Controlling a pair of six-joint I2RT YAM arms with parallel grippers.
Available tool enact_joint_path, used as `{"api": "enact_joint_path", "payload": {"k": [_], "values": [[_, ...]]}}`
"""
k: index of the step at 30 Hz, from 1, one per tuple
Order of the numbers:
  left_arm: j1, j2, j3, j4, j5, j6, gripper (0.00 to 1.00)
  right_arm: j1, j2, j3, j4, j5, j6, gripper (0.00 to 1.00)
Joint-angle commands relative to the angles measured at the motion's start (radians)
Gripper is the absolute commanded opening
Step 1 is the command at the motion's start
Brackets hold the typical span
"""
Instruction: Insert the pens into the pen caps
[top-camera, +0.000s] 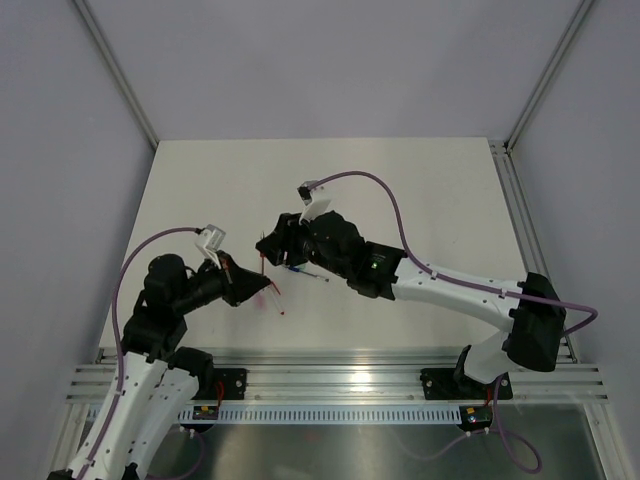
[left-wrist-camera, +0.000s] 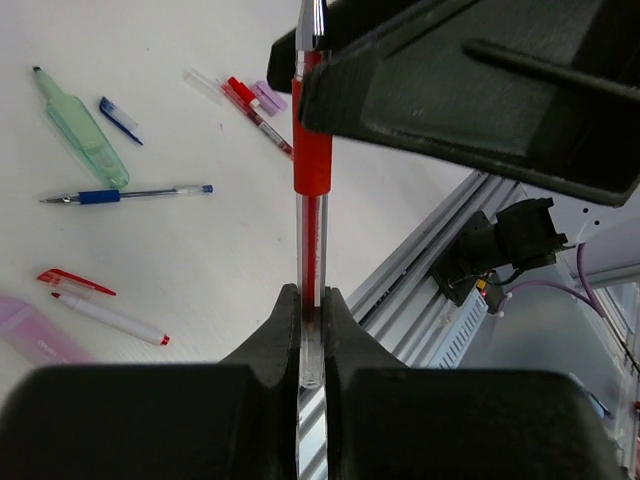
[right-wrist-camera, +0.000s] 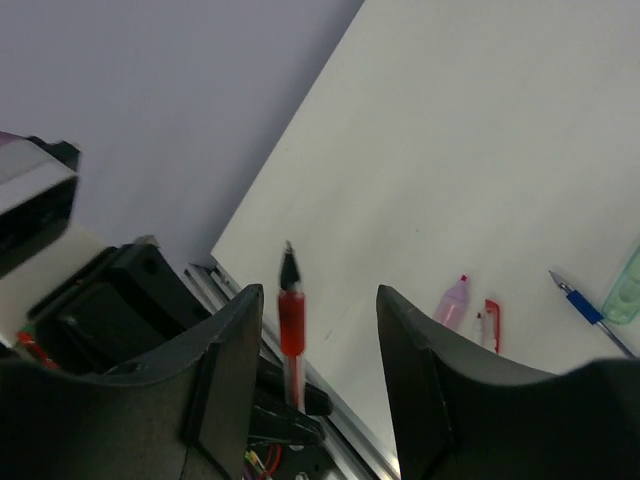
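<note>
One red pen (left-wrist-camera: 311, 170) clamped in our left hand (left-wrist-camera: 310, 312), our right hand (right-wrist-camera: 318, 300) open around it, one blue pen (left-wrist-camera: 125, 194) lying right of it

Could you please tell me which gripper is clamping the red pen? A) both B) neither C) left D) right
C: the left gripper has its fingers shut on the red pen, while the right gripper stands open with a gap on each side of it.
</note>
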Motion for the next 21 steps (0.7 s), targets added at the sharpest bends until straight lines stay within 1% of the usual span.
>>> {"api": "enact_joint_path", "payload": {"k": [1, 4, 5, 7, 8, 9, 11, 12, 16, 17, 21], "values": [[0.017, -0.046, 0.03, -0.01, -0.069, 0.027, 0.0, 0.01, -0.043, 0.039, -0.138, -0.007, -0.066, 0.57], [0.041, -0.088, 0.041, -0.037, -0.165, 0.028, 0.0, 0.012, -0.089, 0.013, -0.186, -0.016, -0.094, 0.54], [0.052, -0.098, 0.044, -0.054, -0.186, 0.03, 0.0, 0.012, -0.103, -0.003, -0.189, -0.02, -0.106, 0.47], [0.092, -0.121, 0.053, -0.071, -0.245, 0.031, 0.0, 0.012, -0.132, -0.053, -0.201, -0.014, -0.12, 0.39], [0.103, -0.129, 0.061, -0.091, -0.265, 0.031, 0.0, 0.012, -0.129, -0.066, -0.203, -0.011, -0.121, 0.3], [0.11, -0.134, 0.067, -0.1, -0.284, 0.031, 0.0, 0.012, -0.116, -0.08, -0.212, -0.007, -0.121, 0.26], [0.112, -0.147, 0.076, -0.122, -0.342, 0.027, 0.0, 0.01, -0.071, -0.074, -0.246, -0.013, -0.126, 0.23], [0.113, -0.151, 0.081, -0.129, -0.36, 0.025, 0.0, 0.012, -0.013, -0.056, -0.259, -0.019, -0.132, 0.2], [0.115, -0.155, 0.093, -0.158, -0.451, 0.02, 0.0, 0.012, 0.123, -0.019, -0.25, 0.003, -0.163, 0.15], [0.115, -0.155, 0.096, -0.169, -0.465, 0.019, 0.0, 0.01, 0.186, 0.004, -0.261, -0.005, -0.172, 0.15], [0.118, -0.144, 0.101, -0.179, -0.499, 0.013, 0.0, 0.012, 0.318, 0.113, -0.307, -0.023, -0.198, 0.17]]}}
